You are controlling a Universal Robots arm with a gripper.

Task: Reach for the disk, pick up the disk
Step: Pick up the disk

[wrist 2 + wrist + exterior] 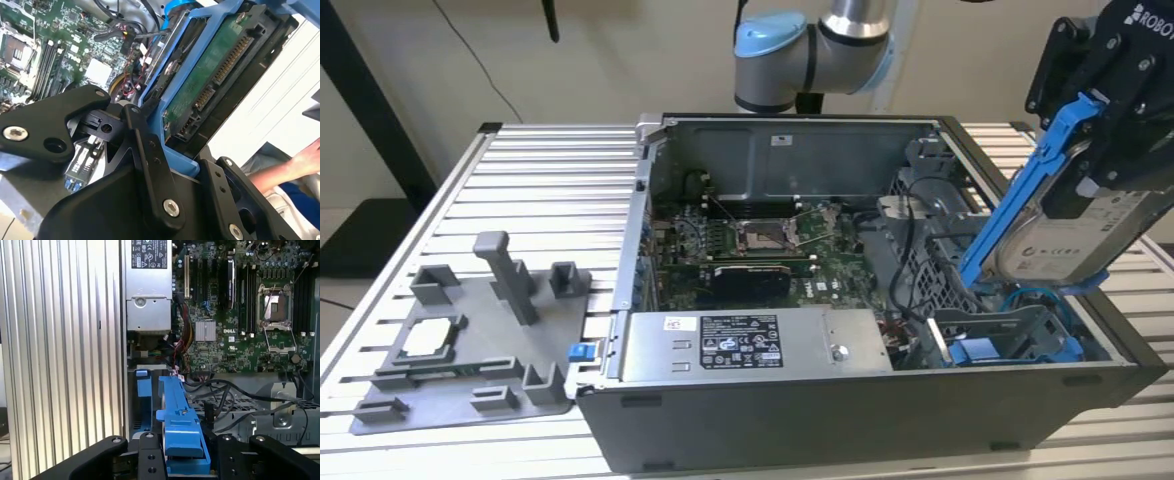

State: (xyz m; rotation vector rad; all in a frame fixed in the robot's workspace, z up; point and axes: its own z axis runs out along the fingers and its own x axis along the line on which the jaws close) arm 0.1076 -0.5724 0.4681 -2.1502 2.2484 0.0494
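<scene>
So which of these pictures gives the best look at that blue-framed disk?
The exterior view: the disk shows in part, tilted, lifted above the computer case in the tool, white label facing out. The second wrist view shows its green circuit underside and connector; the first wrist view shows its blue bracket edge-on.

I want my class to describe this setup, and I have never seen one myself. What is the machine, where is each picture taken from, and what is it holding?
It is a robot arm working over an open computer case on a ribbed metal table. The exterior view looks at the scene from off the arm; both wrist views ride on the arm. Its black end effector is shut on the disk, a silver hard drive in a blue bracket, lifted above the case at the exterior view's right. A grey fixture tray lies on the table beside the case. The second wrist view shows the disk's green underside.
</scene>
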